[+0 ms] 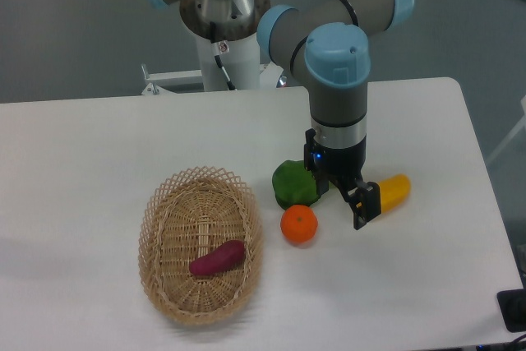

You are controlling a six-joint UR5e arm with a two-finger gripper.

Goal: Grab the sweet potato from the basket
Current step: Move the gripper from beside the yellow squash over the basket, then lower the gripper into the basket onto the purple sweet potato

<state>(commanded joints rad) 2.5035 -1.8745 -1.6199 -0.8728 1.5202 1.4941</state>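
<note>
The pincer [349,200] hangs released and empty above the bench [82,154], between a green vegetable [294,184] and a yellow one [393,191], near an orange fruit [299,223]. The sweet potato [218,257] lies in the basket [156,219], well apart to the left. Approach seems hardly begun; the next move calls for crossing over the rim and descending astride the tuber.

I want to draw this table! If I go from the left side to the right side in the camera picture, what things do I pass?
basket → sweet potato lying inside it → green vegetable → gripper → yellow vegetable. The orange fruit sits just below the green one, so its place overlaps.
</note>
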